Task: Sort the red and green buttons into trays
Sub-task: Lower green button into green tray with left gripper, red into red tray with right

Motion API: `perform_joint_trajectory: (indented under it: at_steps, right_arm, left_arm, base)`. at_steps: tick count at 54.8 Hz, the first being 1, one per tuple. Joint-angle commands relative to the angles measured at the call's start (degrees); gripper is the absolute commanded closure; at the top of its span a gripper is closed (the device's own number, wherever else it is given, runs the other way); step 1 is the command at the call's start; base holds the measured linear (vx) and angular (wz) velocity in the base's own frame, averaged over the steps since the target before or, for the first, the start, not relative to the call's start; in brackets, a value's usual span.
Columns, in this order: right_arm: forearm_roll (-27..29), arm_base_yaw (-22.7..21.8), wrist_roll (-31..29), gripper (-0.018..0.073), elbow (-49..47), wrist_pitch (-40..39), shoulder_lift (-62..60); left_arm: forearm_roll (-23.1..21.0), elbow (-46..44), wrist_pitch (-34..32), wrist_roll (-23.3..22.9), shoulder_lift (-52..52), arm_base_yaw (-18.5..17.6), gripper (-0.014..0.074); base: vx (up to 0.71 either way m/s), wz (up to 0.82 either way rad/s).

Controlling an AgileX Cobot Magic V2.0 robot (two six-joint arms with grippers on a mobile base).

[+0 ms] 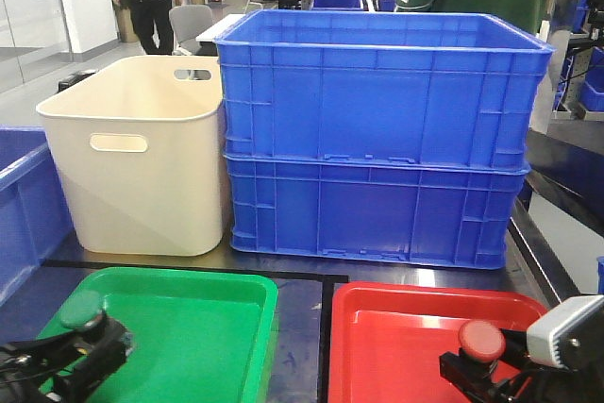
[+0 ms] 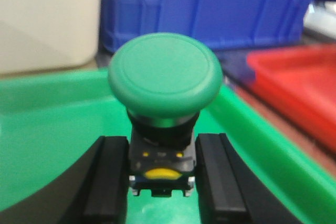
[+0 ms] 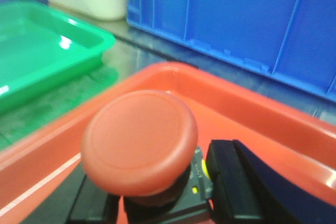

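Note:
My left gripper is shut on the dark body of the green button, which stands cap up over the front left of the green tray. In the left wrist view the black fingers press both sides of the green button, with the green tray floor beneath. My right gripper is shut on the red button over the right part of the red tray. In the right wrist view the red button sits between the fingers, inside the red tray.
Behind the trays stand a cream handled bin and two stacked deep blue crates. Another blue crate is at the left edge. Black tape lines run between the trays. People stand in the background.

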Motion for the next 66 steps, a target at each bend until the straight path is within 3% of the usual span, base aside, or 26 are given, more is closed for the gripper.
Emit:
perform_joint_trajectory:
  at_steps: [1, 9, 19, 28, 40, 43, 49, 53, 56, 61, 66]
  right_arm:
    - [1.64, -0.33, -0.99, 0.0428, -2.11, -4.17, 0.07]
    - [2.11, -0.33, -0.82, 0.0182, -2.11, -4.23, 0.42]
    - [2.12, -0.33, -0.34, -0.0085, -2.11, -4.23, 0.42]
    - [2.12, -0.33, -0.34, -0.0158, -2.26, -4.9, -0.78]
    - [2.12, -0.33, 1.29, -0.0078, -2.26, -3.47, -8.73]
    - [2.12, -0.33, 3.45, -0.0024, -2.26, -1.89, -11.48]
    - [1.09, -0.33, 9.91, 0.0202, -2.26, 4.09, -18.38]
    - [-2.75, -0.33, 15.53, 0.0419, -2.26, 9.1, -23.12]
    - [-6.77, -0.33, 21.54, 0.0568, -1.76, 11.62, -26.86]
    - [-14.76, -0.33, 31.46, 0.0573, 0.33, 12.96, -32.31]
    - [-25.17, -0.33, 37.43, 0.0571, 2.34, 12.47, -36.63]
  left_arm:
    - [4.13, -2.84, -5.07, -1.19, 1.02, -0.19, 0.0483]
    - [8.28, -2.83, -4.92, -2.88, 1.43, -0.19, 0.0289]
    - [8.22, -2.83, -4.88, -3.52, 1.43, -0.13, 0.0075]
    - [8.3, -2.83, -4.34, -3.57, 0.11, -0.13, 0.002]
    - [8.38, -2.83, -2.7, -4.73, -11.69, -0.13, 0.0083]
    - [9.04, -2.83, -0.43, -6.32, -16.3, -0.13, 0.0148]
    - [14.07, -2.83, 9.16, -11.52, -24.99, -0.13, 0.0399]
    - [20.78, -2.71, 15.13, -17.66, -31.21, -0.13, 0.06]
    - [26.27, -2.39, 17.1, -22.27, -35.17, -0.13, 0.0605]
    - [36.34, -0.23, 17.36, -34.78, -41.45, -0.13, 0.0605]
    - [44.85, 2.32, 15.56, -47.7, -47.74, -0.13, 0.0603]
  base:
    - [0.0, 0.0]
    - [0.0, 0.0]
    - [0.0, 0.0]
    - [0.0, 0.0]
    - [0.0, 0.0]
    - [0.0, 0.0]
    - [0.0, 0.0]
    - [0.0, 0.0]
    - [0.0, 0.0]
    - [0.0, 0.0]
    - [0.0, 0.0]
